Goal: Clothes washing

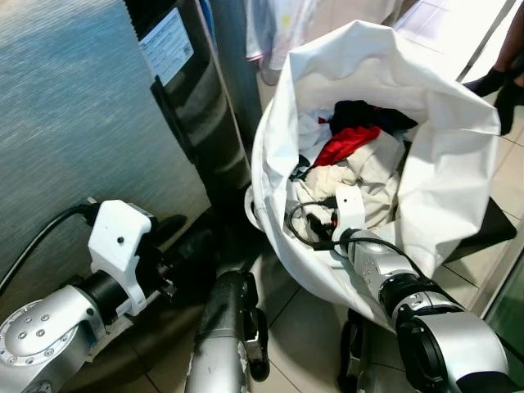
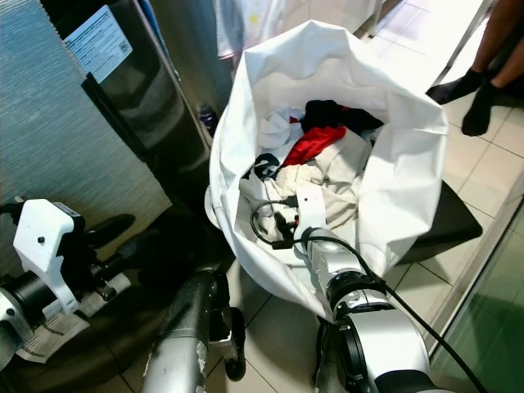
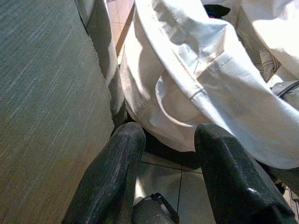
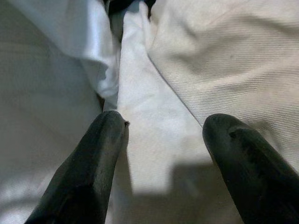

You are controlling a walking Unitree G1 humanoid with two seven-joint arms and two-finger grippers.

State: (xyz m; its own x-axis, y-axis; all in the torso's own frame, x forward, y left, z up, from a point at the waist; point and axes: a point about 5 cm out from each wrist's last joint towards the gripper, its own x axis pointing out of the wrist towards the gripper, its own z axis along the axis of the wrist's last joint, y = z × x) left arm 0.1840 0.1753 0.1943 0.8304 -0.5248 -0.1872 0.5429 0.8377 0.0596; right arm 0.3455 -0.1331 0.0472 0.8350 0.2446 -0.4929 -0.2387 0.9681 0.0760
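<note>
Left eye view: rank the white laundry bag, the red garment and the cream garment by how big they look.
1. White laundry bag, by far the largest.
2. Cream garment, partly hidden by the right gripper's arm.
3. Red garment, smallest; it is partly buried, so its true size is unsure.

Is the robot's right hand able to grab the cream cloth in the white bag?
Probably yes. The right hand is inside the white bag, fingers open, pointing straight at the cream cloth with nothing between.

You're in home laundry corner: pale tiled floor, white laundry bag stuffed with mixed clothes, dark appliance with label sticker beside it, person's socked feet nearby.
</note>
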